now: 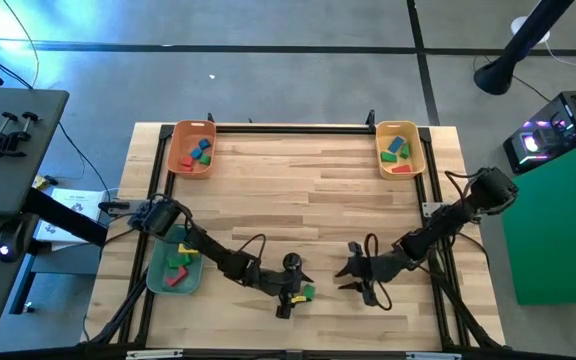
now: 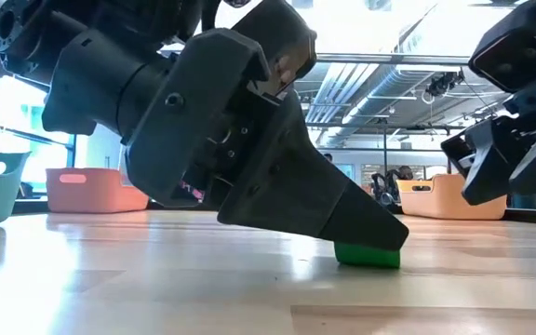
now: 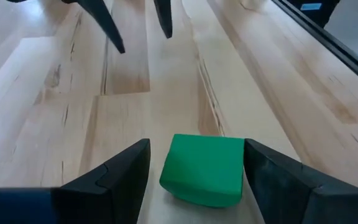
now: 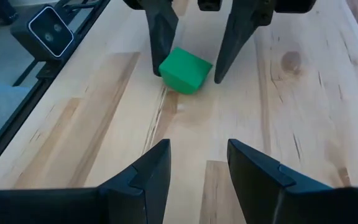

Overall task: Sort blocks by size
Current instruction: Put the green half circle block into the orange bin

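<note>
A green block (image 3: pixel 204 169) lies flat on the wooden table near its near edge; it also shows in the high view (image 1: pixel 309 291), the low view (image 2: pixel 368 255) and the right wrist view (image 4: pixel 185 70). My left gripper (image 3: pixel 197 177) is open and low over the table, one finger on each side of the block. My right gripper (image 4: pixel 197 165) is open and empty, a short way toward the table's right from the block (image 1: pixel 352 276), pointing at it. Other blocks lie in three trays. My left gripper comes at the green block at a downward slant from the table's left. One finger (image 3: pixel 272 177) stands right against the block's side (image 3: pixel 240 168), and I cannot tell whether it touches. The other finger (image 3: pixel 123 171) stands apart from it. The block rests on the table.
An orange tray (image 1: pixel 178 150) with blocks stands at the far left corner, a yellow-orange tray (image 1: pixel 417 150) with blocks at the far right corner, and a teal tray (image 1: pixel 158 270) with blocks at the near left under my left arm. The table's middle is bare wood.
</note>
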`<action>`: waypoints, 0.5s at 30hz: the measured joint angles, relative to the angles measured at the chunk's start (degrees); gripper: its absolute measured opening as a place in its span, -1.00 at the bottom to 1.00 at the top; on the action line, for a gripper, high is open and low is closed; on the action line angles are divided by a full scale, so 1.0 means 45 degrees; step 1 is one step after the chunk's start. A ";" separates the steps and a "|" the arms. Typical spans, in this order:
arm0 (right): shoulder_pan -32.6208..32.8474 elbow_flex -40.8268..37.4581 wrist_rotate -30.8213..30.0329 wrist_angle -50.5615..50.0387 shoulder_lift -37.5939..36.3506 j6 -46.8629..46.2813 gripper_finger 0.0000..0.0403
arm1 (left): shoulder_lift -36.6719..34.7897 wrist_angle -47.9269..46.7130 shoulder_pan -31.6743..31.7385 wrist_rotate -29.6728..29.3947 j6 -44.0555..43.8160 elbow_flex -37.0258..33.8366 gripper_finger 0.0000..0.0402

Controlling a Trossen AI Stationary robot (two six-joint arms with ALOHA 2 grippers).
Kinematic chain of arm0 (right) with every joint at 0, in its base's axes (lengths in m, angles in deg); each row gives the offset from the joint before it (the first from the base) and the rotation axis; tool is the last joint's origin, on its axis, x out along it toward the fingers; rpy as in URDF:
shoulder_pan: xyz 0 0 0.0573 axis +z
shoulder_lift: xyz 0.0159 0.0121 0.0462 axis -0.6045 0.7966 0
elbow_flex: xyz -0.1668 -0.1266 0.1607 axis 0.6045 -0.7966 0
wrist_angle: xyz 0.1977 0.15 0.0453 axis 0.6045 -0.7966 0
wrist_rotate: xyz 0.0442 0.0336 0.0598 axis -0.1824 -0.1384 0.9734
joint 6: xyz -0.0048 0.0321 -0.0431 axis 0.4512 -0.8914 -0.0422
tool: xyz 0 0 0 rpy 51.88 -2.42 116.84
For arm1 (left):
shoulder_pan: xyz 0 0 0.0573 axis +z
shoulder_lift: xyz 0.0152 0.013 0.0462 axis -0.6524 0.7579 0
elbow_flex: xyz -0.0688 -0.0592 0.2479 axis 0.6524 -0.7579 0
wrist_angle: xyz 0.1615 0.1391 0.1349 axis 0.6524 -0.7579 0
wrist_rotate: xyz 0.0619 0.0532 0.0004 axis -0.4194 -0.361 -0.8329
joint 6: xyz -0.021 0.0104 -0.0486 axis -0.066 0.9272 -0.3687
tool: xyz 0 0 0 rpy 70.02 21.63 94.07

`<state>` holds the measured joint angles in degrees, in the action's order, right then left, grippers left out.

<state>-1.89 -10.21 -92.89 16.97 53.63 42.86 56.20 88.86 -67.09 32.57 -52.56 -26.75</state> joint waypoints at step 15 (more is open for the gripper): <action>0.0026 0.0000 -0.0838 0.0001 0.0000 0.0303 -0.24 | 0.0042 -0.0515 -0.0078 -0.0024 -0.0327 0.0202 0.19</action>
<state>-1.78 -10.21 -96.66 16.98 53.63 44.22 56.39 86.54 -67.44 32.46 -54.03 -25.84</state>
